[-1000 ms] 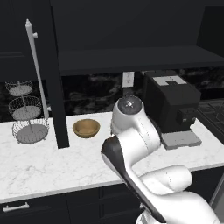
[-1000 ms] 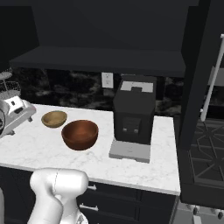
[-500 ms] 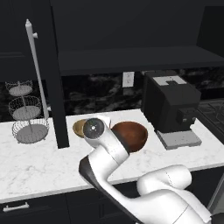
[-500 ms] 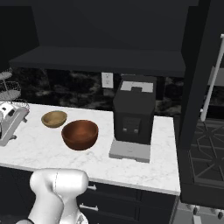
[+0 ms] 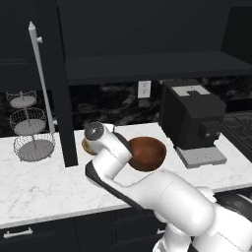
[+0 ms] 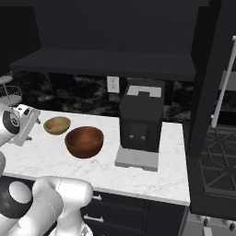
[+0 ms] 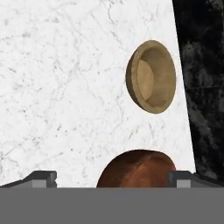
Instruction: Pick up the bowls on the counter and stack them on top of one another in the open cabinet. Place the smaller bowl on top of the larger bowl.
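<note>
Our claw (image 7: 111, 177) spreads wide, empty, above the larger bowl (image 7: 136, 168); bare tabletop (image 7: 61, 96) separates it from the smaller bowl (image 7: 151, 76).

Flat, even rendered light, dim overall. The white counter (image 5: 44, 182) is bright; the cabinet (image 5: 147, 69) stays near-black. Shadows are faint, edges slightly soft.

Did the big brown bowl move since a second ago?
No. In the right base view the larger bowl sits in the same spot on the counter, left of the coffee machine, beside the smaller bowl.
</note>
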You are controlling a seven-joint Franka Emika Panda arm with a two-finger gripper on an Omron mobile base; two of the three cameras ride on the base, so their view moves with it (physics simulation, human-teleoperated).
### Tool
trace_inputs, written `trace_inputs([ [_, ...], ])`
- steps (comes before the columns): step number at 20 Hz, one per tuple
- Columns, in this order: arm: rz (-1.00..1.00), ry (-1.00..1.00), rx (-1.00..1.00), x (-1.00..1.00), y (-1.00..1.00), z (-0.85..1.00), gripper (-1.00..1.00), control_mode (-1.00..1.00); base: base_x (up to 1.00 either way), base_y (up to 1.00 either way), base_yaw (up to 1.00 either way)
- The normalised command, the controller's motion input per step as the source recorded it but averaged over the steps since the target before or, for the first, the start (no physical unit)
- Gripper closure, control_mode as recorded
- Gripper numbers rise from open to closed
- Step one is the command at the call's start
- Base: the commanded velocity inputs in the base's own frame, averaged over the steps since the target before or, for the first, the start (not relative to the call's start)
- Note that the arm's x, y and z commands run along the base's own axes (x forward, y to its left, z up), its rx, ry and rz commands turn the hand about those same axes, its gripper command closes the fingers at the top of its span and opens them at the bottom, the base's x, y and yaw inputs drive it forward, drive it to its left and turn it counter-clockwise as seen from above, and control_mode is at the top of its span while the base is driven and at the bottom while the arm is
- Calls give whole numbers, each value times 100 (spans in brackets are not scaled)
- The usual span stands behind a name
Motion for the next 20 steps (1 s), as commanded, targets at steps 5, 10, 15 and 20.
trace_inputs([
  [5, 0, 18, -8, 24, 9, -22, -100, -100, 0, 0, 0],
  [10, 0, 8, -9, 35, 13, -23, -100, -100, 0, 0, 0],
  [15, 0, 0, -4, 47, 1, -18, -100, -100, 0, 0, 0],
  [20, 0, 3, -4, 49, 0, -26, -100, -100, 0, 0, 0],
])
